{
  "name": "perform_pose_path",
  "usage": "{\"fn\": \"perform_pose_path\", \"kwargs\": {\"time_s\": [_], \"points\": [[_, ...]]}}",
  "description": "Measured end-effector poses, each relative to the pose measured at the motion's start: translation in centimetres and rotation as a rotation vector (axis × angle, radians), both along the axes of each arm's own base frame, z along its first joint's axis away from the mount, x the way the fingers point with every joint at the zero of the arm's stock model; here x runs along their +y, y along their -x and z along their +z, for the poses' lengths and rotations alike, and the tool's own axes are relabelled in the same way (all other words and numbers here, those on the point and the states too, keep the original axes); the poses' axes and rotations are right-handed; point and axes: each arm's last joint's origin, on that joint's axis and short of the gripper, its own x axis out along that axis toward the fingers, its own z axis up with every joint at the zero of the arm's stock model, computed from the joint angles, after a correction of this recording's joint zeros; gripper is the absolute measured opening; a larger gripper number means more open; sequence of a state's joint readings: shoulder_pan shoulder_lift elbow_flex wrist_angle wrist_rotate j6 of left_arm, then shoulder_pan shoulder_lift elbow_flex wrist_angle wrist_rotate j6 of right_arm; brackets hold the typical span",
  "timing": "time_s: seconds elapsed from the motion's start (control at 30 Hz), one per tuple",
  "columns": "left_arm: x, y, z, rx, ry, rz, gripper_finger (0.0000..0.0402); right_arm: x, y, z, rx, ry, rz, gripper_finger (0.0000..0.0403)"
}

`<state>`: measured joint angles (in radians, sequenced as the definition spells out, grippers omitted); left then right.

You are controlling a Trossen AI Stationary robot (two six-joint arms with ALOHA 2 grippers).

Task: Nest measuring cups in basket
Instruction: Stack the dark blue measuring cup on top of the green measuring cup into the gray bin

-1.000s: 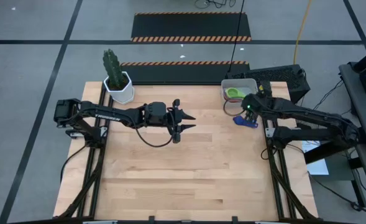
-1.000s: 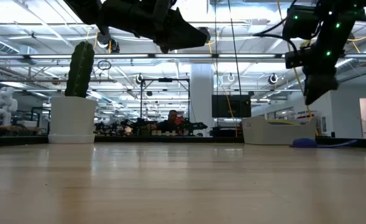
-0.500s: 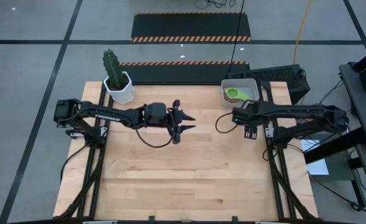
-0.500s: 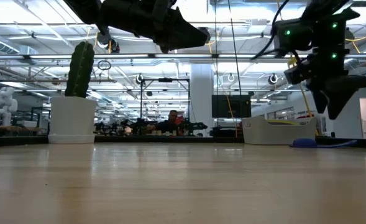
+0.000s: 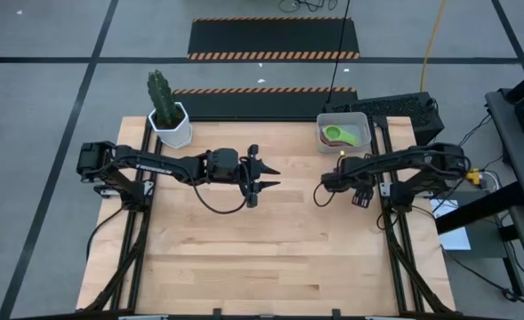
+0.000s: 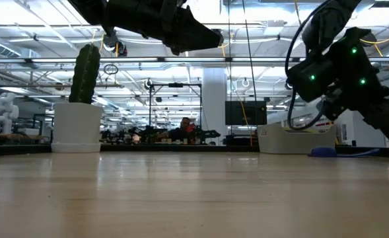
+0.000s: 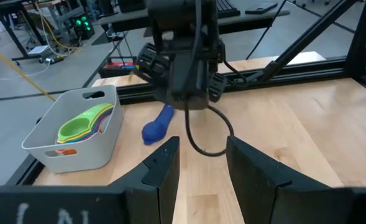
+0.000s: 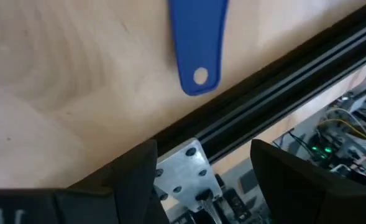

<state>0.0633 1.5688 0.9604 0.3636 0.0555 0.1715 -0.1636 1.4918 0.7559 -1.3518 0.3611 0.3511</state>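
Wooden table (image 5: 262,240), as I see it: grey basket (image 7: 77,143) holding nested cups (image 7: 83,121); dark blue cup (image 7: 158,124) lying beside it; left gripper (image 5: 260,176) mid-table, right gripper (image 5: 361,197) near blue cup, both apart, empty.

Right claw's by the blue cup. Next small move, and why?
Probably centre the open right claw over the handle of the dark blue plastic measuring cup, then lower: the cup lies on the table outside the light grey plastic basket, its handle ahead of the claw.
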Motion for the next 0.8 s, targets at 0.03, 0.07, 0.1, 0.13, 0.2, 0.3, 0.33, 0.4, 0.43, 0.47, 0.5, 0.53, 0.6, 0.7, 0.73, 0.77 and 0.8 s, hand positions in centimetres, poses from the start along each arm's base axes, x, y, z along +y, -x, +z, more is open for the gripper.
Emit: {"fn": "perform_pose_path", "kwargs": {"time_s": [0.03, 0.07, 0.1, 0.13, 0.2, 0.3, 0.33, 0.4, 0.43, 0.47, 0.5, 0.53, 0.6, 0.7, 0.73, 0.77, 0.8], "points": [[0.0, 0.0, 0.0, 0.0, 0.0, 0.0, 0.0136, 0.0, -0.1, -0.2, 0.008, 0.0, 0.003, 0.0254], [0.0, 0.0, 0.0, -0.001, 0.0, 0.0, 0.0136, 0.0, -0.3, -0.3, 0.01, 0.007, 0.006, 0.0254], [0.0, 0.0, 0.0, -0.005, 0.0, 0.0, 0.0136, 0.0, -0.4, -0.3, 0.014, 0.021, 0.012, 0.0254], [0.0, 0.0, 0.1, -0.007, 0.0, 0.0, 0.0136, -0.1, -0.5, -0.5, 0.016, 0.035, 0.018, 0.0254], [0.0, 0.0, 0.1, -0.007, -0.004, -0.001, 0.0136, -0.2, -0.7, -0.7, 0.02, 0.035, 0.023, 0.0254], [0.0, 0.0, 0.1, -0.005, -0.008, -0.002, 0.0136, -0.1, -0.8, -1.0, 0.037, 0.015, 0.03, 0.0254], [0.0, 0.0, 0.0, -0.005, -0.008, -0.003, 0.0136, -0.2, -0.9, -1.2, 0.041, 0.009, 0.035, 0.0254], [-0.1, 0.0, 0.0, -0.005, -0.005, -0.015, 0.0136, -0.2, -1.1, -1.7, 0.053, 0.001, 0.044, 0.0254], [-0.1, 0.0, 0.1, -0.006, -0.003, -0.024, 0.0136, -0.2, -1.2, -2.0, 0.06, -0.005, 0.048, 0.0254], [-0.1, 0.0, 0.1, -0.006, -0.003, -0.028, 0.0136, -0.2, -1.3, -2.3, 0.067, -0.009, 0.049, 0.0254], [-0.1, 0.0, 0.1, -0.006, -0.002, -0.032, 0.0136, -0.2, -1.4, -2.6, 0.076, -0.012, 0.05, 0.0254], [-0.2, 0.0, 0.1, -0.006, -0.002, -0.035, 0.0136, -0.2, -1.5, -2.9, 0.092, -0.015, 0.05, 0.0254], [-0.3, 0.0, 0.1, -0.006, -0.002, -0.038, 0.0136, -0.3, -1.6, -3.4, 0.111, -0.015, 0.05, 0.0254], [-0.6, 0.0, 0.1, -0.009, -0.011, -0.048, 0.0136, -0.3, -2.0, -4.1, 0.081, -0.014, 0.058, 0.0254], [-0.6, 0.0, 0.1, -0.009, -0.015, -0.051, 0.0136, -0.4, -2.1, -4.3, 0.087, -0.019, 0.063, 0.0254], [-0.7, 0.0, 0.1, -0.009, -0.019, -0.054, 0.0136, -0.4, -2.1, -4.4, 0.097, -0.02, 0.064, 0.0253], [-0.8, 0.0, 0.1, -0.009, -0.019, -0.056, 0.0136, -0.4, -2.1, -4.5, 0.106, -0.021, 0.063, 0.0252]]}}
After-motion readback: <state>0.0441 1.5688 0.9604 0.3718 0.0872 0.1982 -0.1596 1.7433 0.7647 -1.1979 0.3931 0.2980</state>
